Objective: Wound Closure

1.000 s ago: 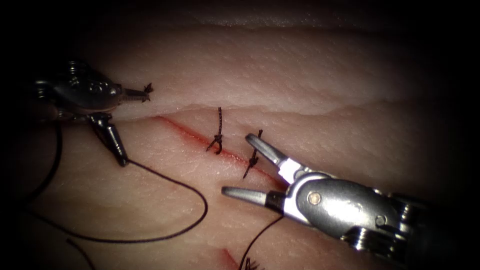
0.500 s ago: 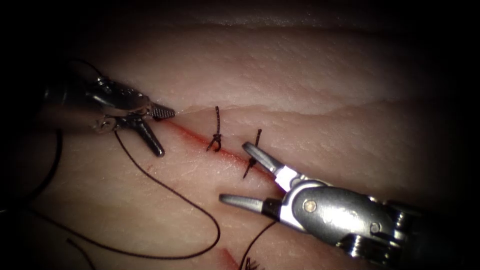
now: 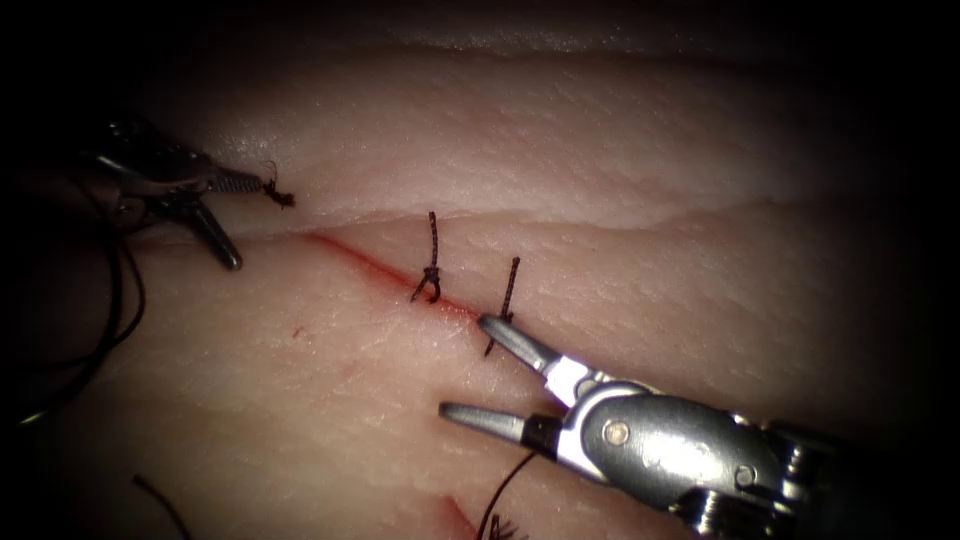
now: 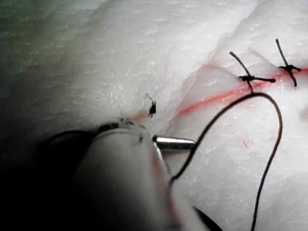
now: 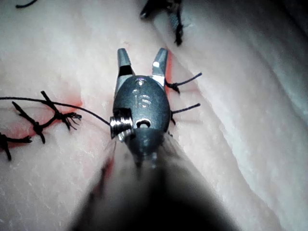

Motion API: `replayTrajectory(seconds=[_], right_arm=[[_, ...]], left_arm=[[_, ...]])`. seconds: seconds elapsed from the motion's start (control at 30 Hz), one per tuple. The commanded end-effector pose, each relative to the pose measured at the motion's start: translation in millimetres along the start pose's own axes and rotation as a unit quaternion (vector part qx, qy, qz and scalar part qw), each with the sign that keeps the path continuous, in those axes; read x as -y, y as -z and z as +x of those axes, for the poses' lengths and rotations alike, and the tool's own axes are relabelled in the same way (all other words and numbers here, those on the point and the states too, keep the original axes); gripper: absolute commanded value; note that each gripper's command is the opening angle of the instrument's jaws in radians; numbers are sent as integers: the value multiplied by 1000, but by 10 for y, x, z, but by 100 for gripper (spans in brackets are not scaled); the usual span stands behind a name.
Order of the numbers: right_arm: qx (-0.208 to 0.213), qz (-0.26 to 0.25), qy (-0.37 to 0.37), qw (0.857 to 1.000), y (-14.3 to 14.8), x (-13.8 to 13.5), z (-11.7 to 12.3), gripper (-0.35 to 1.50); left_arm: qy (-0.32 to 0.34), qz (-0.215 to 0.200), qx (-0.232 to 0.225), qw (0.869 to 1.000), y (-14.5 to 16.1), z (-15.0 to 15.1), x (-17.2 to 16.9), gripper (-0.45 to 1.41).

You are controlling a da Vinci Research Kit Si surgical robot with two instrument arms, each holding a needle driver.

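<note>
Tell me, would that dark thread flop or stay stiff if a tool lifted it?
Probably floppy: the thread lies in a loose curve over the tissue. Probably light too. The short cut ends at the knots stick up, so short bits seem springy.

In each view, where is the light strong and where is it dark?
Endoscope view: light falls on the tissue around the cut, borders dark; the open left tool lies in shadow; glare on the open, empty right tool. Left wrist view: a glint on one of its fingers.

Endoscope above-front; wrist views close; shared: cut (image 3: 385,268).
</note>
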Motion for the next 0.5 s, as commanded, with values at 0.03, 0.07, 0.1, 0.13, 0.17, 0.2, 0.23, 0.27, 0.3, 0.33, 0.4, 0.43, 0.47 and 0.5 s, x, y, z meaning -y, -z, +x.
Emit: replayTrajectory(seconds=[0.03,0.07,0.1,0.13,0.17,0.2,0.23,0.27,0.3,0.33,0.4,0.43,0.47,0.5], right_arm=[[-2,2,1,1000,-8,1,2,48],[-3,2,1,1000,-7,1,2,46],[-3,2,1,1000,-6,1,2,44],[-3,2,1,1000,-6,1,2,43],[-3,2,1,1000,-6,1,1,43],[-2,2,1,1000,-7,0,1,43],[-2,2,1,1000,-7,0,1,43],[-2,2,1,1000,-7,0,1,43],[-2,2,1,1000,-8,-1,1,43],[-1,2,1,1000,-8,-1,1,43],[-1,2,1,1000,-8,-2,1,43],[-1,3,0,1000,-6,-3,2,41],[0,3,-1,1000,-5,-5,3,41],[3,1,-2,1000,-4,-7,4,41]], left_arm=[[-3,14,10,1000,-3,2,6,140],[-4,20,15,1000,0,1,6,140],[-6,32,23,999,6,-2,6,140],[-8,35,25,999,10,-3,6,140],[-17,40,24,999,16,-4,4,140],[-27,49,22,998,25,-3,-1,140],[-33,53,20,998,28,-1,-5,140],[-42,56,19,997,32,3,-10,138],[-52,57,6,997,36,10,-17,136],[-68,57,-6,996,39,15,-24,135],[-99,68,-37,992,45,29,-42,130],[-125,69,-60,988,51,41,-59,128],[-139,72,-76,985,55,48,-71,126],[-150,76,-86,982,57,52,-79,126]])
